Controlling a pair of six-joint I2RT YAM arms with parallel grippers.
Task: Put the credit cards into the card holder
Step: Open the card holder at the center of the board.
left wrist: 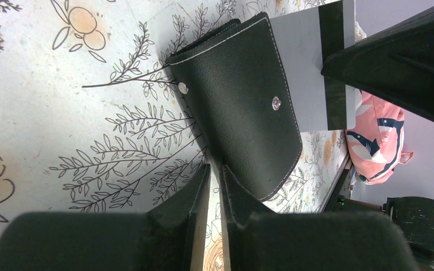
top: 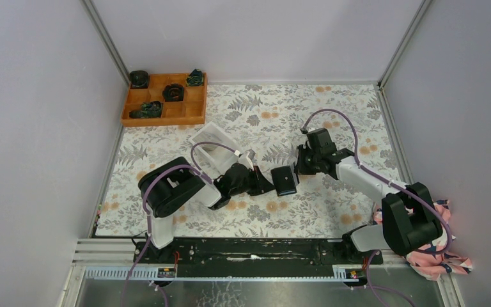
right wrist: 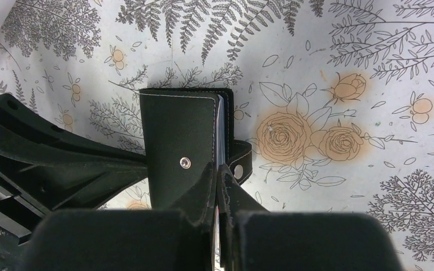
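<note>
The black card holder (top: pixel 285 180) lies on the floral cloth between my two arms, snap side up (left wrist: pixel 237 107). My right gripper (right wrist: pixel 217 169) is shut on a grey credit card with a black stripe (left wrist: pixel 311 68). The card's far end sits inside the holder's open edge (right wrist: pixel 220 132), beside the clasp tab (right wrist: pixel 241 161). My left gripper (left wrist: pixel 215 176) is at the holder's left side (top: pixel 265 182). Its jaws stand a narrow gap apart with only cloth showing between them, and one fingertip (left wrist: pixel 243 195) overlaps the holder's near corner. I see no other cards.
A white tray (top: pixel 214 142) lies just behind the left arm. An orange compartmented box (top: pixel 165 99) with dark items stands at the back left. A pink patterned cloth (top: pixel 438 256) hangs by the right arm's base. Walls close the cell on three sides.
</note>
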